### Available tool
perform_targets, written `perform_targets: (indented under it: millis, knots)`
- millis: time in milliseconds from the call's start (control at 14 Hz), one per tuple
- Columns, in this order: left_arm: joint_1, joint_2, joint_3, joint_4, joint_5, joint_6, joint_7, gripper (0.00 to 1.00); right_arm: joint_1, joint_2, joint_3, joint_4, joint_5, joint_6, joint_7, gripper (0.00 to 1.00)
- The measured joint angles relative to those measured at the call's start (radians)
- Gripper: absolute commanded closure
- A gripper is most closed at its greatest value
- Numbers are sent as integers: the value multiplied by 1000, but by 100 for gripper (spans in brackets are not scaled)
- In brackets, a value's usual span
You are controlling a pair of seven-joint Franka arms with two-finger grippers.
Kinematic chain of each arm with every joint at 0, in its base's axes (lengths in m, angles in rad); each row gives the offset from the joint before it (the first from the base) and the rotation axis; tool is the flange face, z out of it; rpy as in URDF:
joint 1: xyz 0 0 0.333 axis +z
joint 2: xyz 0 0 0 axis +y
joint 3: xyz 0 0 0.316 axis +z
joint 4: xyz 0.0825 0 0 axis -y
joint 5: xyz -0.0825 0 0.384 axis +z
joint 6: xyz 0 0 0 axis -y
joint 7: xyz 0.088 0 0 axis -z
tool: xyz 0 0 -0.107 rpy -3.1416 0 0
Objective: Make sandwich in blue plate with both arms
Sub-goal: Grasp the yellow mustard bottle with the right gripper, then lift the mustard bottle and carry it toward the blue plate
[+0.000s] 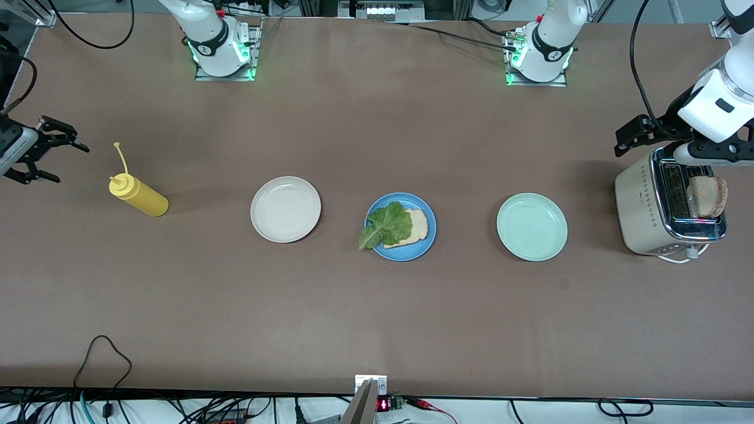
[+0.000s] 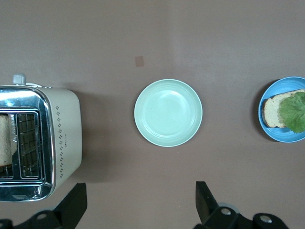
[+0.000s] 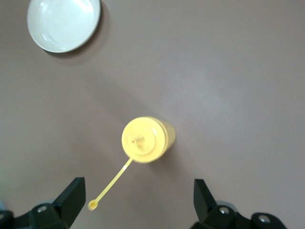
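The blue plate (image 1: pixel 428 238) lies mid-table with one toasted bread slice (image 1: pixel 418 225) on it and a green lettuce leaf (image 1: pixel 387 226) on top, hanging over the rim. The plate also shows in the left wrist view (image 2: pixel 281 136), with the bread (image 2: pixel 271 111) and lettuce (image 2: pixel 294 110). A second bread slice (image 1: pixel 707 196) stands in the toaster (image 1: pixel 639 206) at the left arm's end; it also shows in the left wrist view (image 2: pixel 4 140). My left gripper (image 1: pixel 618 142) (image 2: pixel 138 205) is open and empty beside the toaster's top. My right gripper (image 1: pixel 73 165) (image 3: pixel 137 198) is open and empty near the yellow bottle.
A yellow squeeze bottle (image 1: pixel 138 196) (image 3: pixel 145 138) with a hanging cap strap stands toward the right arm's end. A cream-white plate (image 1: pixel 285 209) (image 3: pixel 63 21) and a mint-green plate (image 1: pixel 532 227) (image 2: pixel 168 112) flank the blue plate. The toaster's second slot (image 2: pixel 28 145) is empty.
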Motion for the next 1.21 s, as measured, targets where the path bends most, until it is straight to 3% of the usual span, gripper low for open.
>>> perform_targets:
  millis: [214,643,1000,1214]
  knots:
    - [1,0,-2,0,-1,0,-4,0,-56,50,1,-34,125,30,-223,0]
    - [1,0,-2,0,-1,0,-11,0,-148,152,4,-37,250,33,-468,0]
    - [2,0,-2,0,-1,0,-11,0,-283,276,120,-41,358,41,-615,0]
    - [2,0,-2,0,-1,0,-12,0,-321,343,147,-40,405,59,-678,0]
